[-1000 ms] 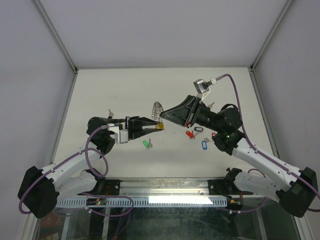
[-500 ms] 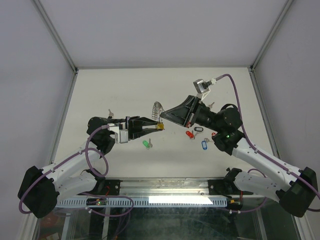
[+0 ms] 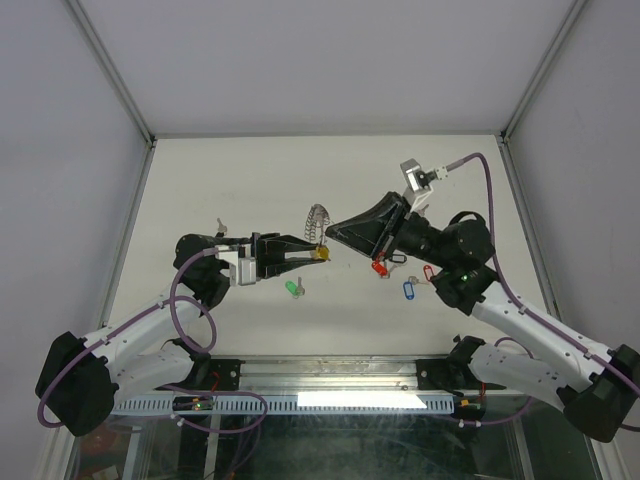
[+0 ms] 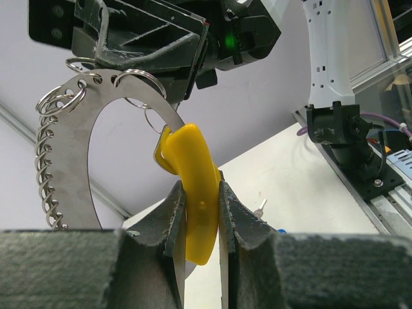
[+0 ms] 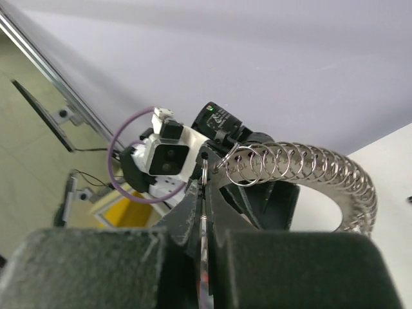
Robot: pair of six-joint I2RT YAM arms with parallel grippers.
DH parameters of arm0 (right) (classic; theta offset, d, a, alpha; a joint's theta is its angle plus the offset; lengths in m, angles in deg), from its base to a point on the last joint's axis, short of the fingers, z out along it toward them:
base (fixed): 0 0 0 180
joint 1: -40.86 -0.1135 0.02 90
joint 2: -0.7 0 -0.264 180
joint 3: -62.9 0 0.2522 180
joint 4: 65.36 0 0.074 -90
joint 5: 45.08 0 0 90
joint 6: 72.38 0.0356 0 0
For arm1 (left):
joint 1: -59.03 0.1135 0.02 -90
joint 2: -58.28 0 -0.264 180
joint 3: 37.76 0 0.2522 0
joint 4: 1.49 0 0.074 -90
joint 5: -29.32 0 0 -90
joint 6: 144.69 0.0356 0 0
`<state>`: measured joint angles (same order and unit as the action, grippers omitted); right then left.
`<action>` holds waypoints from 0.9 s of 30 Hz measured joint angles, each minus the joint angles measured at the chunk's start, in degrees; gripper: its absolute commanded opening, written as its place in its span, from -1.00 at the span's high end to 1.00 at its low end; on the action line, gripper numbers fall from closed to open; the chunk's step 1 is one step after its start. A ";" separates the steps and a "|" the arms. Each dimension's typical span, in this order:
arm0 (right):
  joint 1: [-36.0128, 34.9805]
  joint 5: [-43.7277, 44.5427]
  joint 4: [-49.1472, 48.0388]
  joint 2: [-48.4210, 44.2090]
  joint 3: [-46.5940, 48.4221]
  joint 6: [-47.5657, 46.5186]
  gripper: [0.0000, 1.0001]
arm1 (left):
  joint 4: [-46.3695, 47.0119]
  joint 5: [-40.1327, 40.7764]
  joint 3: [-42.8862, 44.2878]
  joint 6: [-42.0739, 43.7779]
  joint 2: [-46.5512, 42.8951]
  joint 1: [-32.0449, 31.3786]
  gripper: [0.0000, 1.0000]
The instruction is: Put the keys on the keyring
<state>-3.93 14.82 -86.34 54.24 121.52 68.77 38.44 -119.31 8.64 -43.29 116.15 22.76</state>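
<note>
1. The left arm [image 3: 130, 335] has white link shells, black joints and a looping purple cable [image 3: 173, 295].
2. The right arm [image 3: 540, 335] matches, its own purple lead [image 3: 490, 190] reaching a grey camera block [image 3: 415, 176]; a green light [image 3: 462, 271] glows.
3. The left gripper [image 4: 198, 212] has dark grey, metal-edged fingers [image 4: 172, 222].

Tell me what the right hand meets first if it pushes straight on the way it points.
Probably the keyring, just ahead of the right hand and held by the left hand; depth is unclear.

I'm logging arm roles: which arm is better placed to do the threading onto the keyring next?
Right. The right gripper pinches a small ring against the keyring's free end; the left gripper is busy clamping the yellow segment.
</note>
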 measured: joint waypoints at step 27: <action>-1.11 -4.33 -6.29 -2.08 -3.54 -47.36 1.00 | -0.17 -1.03 0.57 -7.91 1.03 -0.02 0.62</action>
<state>-5.05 10.49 -92.64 52.16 117.98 21.41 38.27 -120.33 9.21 -51.20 117.18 22.73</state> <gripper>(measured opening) 0.009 0.164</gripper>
